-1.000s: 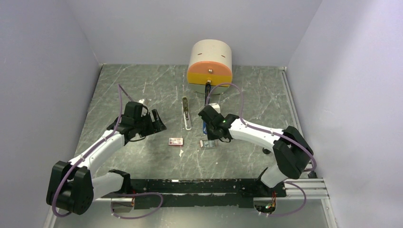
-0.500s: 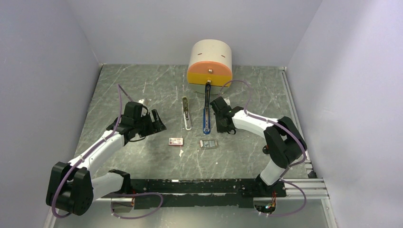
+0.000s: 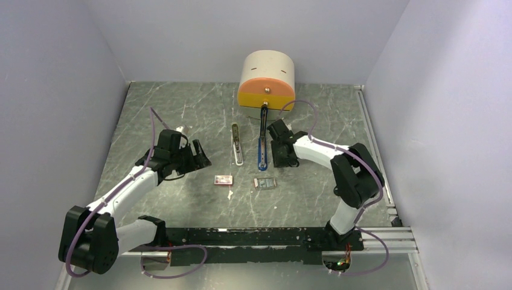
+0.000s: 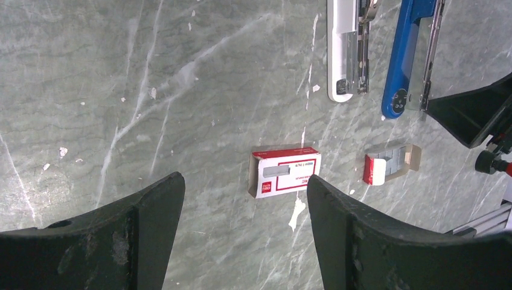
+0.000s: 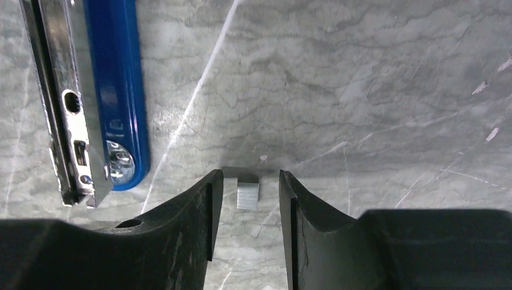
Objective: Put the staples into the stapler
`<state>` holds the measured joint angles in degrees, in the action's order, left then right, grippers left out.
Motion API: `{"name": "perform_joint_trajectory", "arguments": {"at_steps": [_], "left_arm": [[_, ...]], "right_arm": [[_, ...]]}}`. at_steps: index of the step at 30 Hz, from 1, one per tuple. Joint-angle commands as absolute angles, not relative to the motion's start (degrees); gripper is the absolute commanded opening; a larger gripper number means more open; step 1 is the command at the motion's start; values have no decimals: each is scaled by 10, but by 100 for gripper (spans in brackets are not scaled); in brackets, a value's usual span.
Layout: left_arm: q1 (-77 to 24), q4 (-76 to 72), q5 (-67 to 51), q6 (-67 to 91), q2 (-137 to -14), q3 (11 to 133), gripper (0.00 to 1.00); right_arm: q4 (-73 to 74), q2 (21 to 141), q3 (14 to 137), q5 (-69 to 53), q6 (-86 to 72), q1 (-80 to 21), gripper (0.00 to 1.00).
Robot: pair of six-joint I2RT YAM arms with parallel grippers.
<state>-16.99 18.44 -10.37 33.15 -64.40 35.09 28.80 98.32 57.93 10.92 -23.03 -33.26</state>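
We judge the stapler (image 5: 115,90) not yet loaded: the staples (image 5: 247,196) lie unclamped between the parted right end effector (image 5: 249,178), and the left end effector (image 4: 244,180) gapes empty.

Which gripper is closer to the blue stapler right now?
Right. The right gripper sits just right of the blue stapler, jaws open either side of the staples. The left gripper hangs well to its left, beyond the white stapler.

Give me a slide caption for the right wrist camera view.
Right gripper, jaws apart, straddles a short strip of staples beside the open blue stapler on the marble table.
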Motion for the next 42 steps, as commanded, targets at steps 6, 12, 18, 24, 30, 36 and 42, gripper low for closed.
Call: {"name": "perform_joint_trajectory", "arguments": {"at_steps": [6,12,18,24,30,36,42], "left_arm": [[-172,187,-117,324,-627,352,79],[-172,184,-120,324,-628,349,79],[-172,184,-119,324,-627,348,79],[-172,186,-117,324,-626,349,79],[-172,190,-115,324,-623,350,79],[-172,203,-113,323,-615,361,79],[-172,219,-92,324,-588,380,79]], "right_arm": [[323,1003,606,104,-236,-326,40],[321,1009,596,96,-238,-326,28],[316,1013,590,95,-234,-326,28],[310,1017,589,90,-230,-326,25],[304,998,580,102,-236,-326,18],[265,936,574,125,-243,-327,18],[237,911,602,149,-274,-344,19]]}}
